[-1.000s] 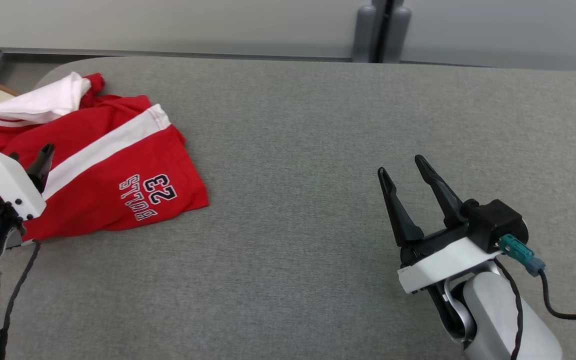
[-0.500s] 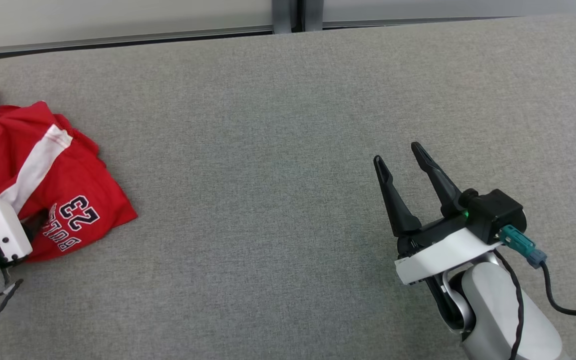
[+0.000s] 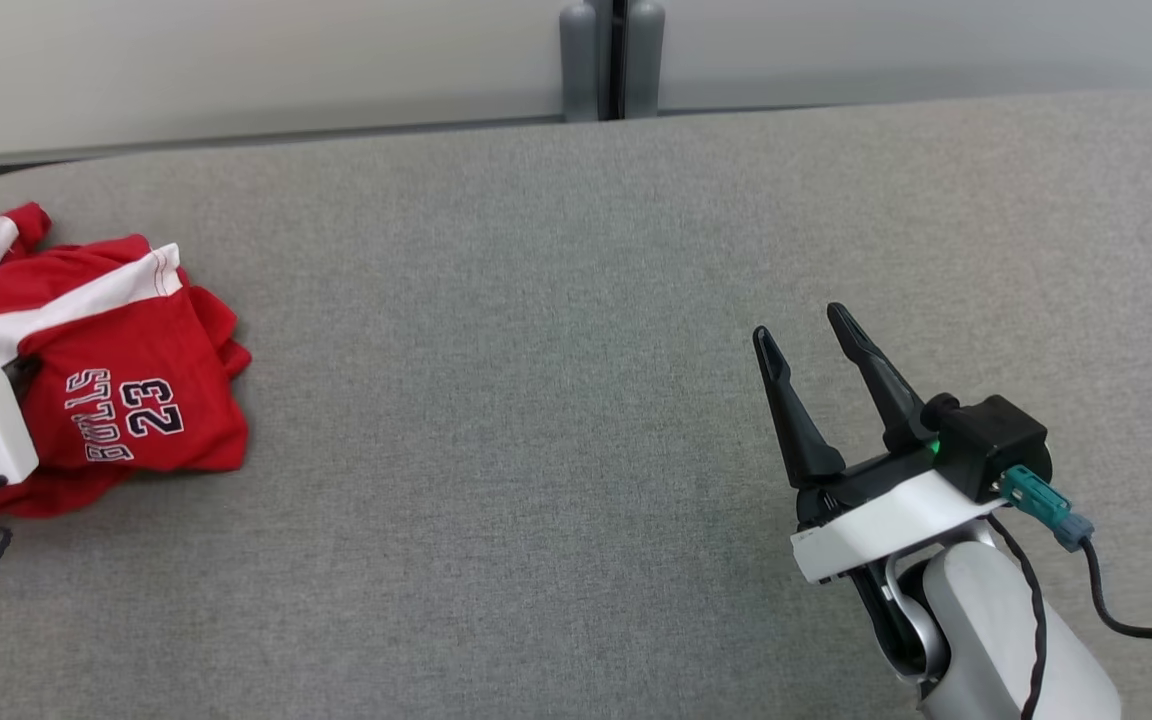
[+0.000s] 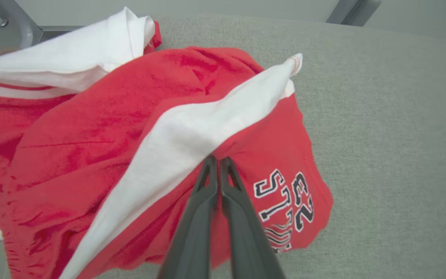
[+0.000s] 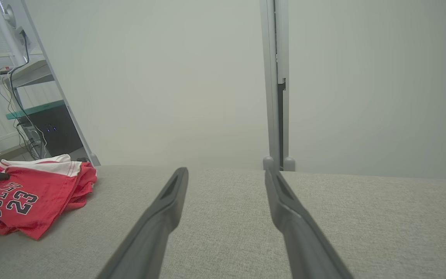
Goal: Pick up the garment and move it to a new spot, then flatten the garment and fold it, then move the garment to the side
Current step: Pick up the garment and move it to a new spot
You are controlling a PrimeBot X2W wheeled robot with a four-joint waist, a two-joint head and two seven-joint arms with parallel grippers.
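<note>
Now, head view: garment (image 3: 126, 400) bunched at the far left of the surface (image 3: 556, 300), number print up; right pincer (image 3: 804, 335) spread and empty, well apart at lower right.

Left wrist view: left pincer (image 4: 218, 159) pressed together, pinching a fold where the white stripe (image 4: 192, 128) meets the red, cloth tented toward the tips.

Right wrist view: spread fingers (image 5: 168, 201) over bare surface, garment at far left.

Step in hand, by the look of it: the pick-up, grip made, carry not yet begun. Next: raise the fold clear and carry it toward the bare middle, gently, so as not to lose so thin a pinch.

Against a second ago: left pincer then spread over flatter cloth, now closed on it; camera aim shifted too.
</note>
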